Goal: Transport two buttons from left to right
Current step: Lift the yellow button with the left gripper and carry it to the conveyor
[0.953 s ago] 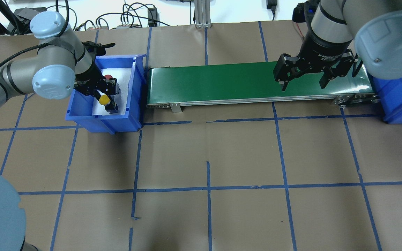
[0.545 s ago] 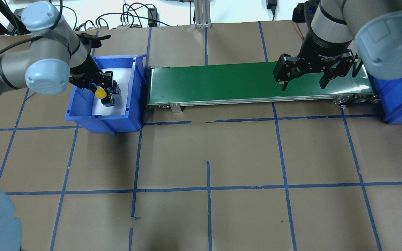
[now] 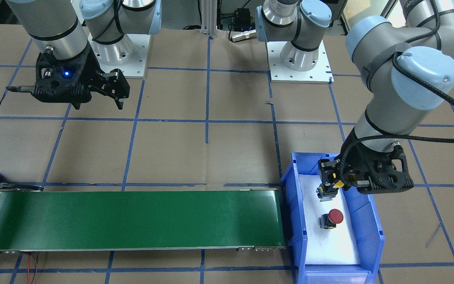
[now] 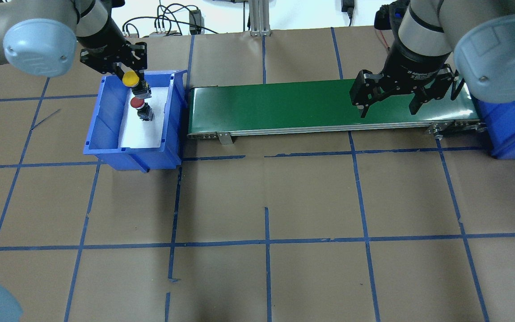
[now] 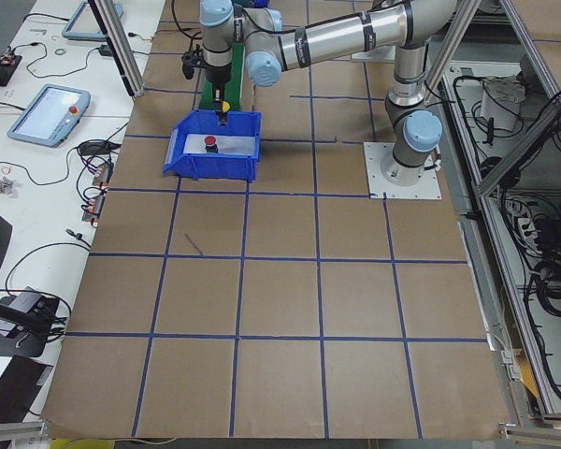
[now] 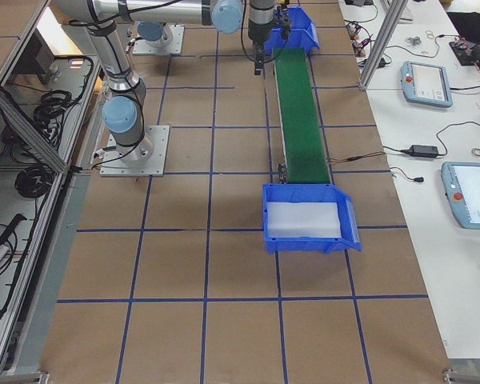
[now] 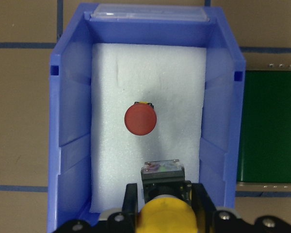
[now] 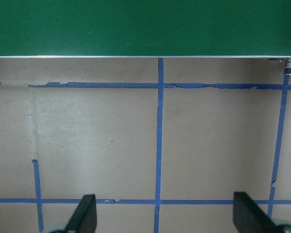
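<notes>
My left tool (image 4: 133, 87) was clenched on the small yellow-capped push button (image 4: 131, 79) over the blue plastic bin (image 4: 105, 147), upper left; the red-capped push button (image 4: 137, 103) lay inside. My right tool (image 4: 389, 107) stood released. Light, stiff parts, I judged: hold the black body, not the smooth cap.

Silver arms (image 4: 423, 27), pale-blue joint caps, black end effectors (image 4: 389, 100)

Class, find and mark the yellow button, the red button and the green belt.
Yellow button (image 4: 130, 79): overhead view, on its round cap.
Red button (image 7: 140, 119): left wrist view, centre of its cap.
Green belt (image 4: 280, 105): overhead view, middle of its surface.
</notes>
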`<move>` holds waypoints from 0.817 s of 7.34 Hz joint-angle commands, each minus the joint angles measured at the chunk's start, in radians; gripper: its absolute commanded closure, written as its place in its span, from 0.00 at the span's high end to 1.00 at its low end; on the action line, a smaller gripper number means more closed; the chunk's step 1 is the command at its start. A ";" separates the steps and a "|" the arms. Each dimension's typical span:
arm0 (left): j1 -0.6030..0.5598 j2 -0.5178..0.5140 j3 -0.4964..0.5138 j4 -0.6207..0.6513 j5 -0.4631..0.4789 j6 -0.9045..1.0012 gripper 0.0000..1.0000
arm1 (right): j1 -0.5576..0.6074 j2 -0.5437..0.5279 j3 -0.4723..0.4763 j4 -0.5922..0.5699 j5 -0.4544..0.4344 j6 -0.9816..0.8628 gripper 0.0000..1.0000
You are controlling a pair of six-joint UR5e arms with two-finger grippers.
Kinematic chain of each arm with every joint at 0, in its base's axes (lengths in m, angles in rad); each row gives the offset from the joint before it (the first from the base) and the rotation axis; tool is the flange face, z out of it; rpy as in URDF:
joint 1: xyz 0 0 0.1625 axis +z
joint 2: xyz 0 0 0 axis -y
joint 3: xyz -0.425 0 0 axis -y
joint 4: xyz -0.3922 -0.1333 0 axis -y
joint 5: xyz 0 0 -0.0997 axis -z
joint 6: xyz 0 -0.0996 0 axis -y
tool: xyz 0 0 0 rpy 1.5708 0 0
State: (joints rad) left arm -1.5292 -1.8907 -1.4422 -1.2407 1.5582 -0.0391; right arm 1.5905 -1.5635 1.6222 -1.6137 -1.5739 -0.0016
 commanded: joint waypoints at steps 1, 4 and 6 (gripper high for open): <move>-0.132 -0.097 0.074 0.009 0.002 -0.181 0.28 | 0.000 -0.001 0.001 0.001 0.000 0.000 1.00; -0.157 -0.165 0.065 0.018 0.000 -0.199 0.27 | 0.000 -0.003 0.004 0.002 0.000 0.000 1.00; -0.158 -0.172 0.005 0.045 0.000 -0.188 0.27 | 0.000 -0.003 0.010 0.000 0.000 0.000 1.00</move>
State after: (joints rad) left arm -1.6859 -2.0552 -1.4033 -1.2166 1.5587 -0.2315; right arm 1.5907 -1.5659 1.6293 -1.6125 -1.5738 -0.0015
